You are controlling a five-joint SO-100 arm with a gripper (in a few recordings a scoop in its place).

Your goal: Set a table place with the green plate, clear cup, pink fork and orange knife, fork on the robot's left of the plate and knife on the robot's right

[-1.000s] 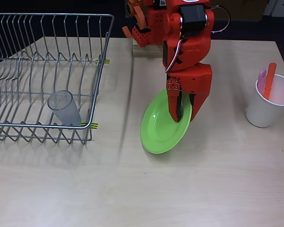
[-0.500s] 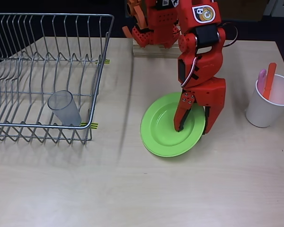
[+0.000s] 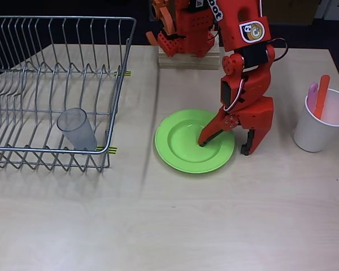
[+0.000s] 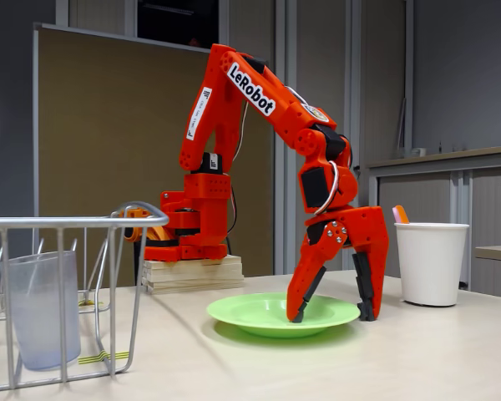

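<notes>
The green plate (image 3: 178, 141) (image 4: 259, 311) lies flat on the table (image 3: 214, 226), just right of the dish rack. My gripper (image 3: 224, 148) (image 4: 330, 317) is open and straddles the plate's right rim: one fingertip rests inside the plate, the other stands on the table just outside it. The clear cup (image 3: 76, 129) (image 4: 40, 307) stands in the rack's front right corner. The pink fork (image 3: 312, 90) and the orange knife (image 3: 323, 93) (image 4: 399, 214) stick up out of a white cup at the right.
A wire dish rack (image 3: 121, 84) (image 4: 67, 224) fills the left of the table. The white cup (image 3: 319, 127) (image 4: 430, 263) stands near the right edge. My arm's base sits on a wooden block (image 3: 183, 59) at the back.
The plate was tilted up in my shut gripper; it now lies flat on the table. My gripper has opened and come down over the plate's rim.
</notes>
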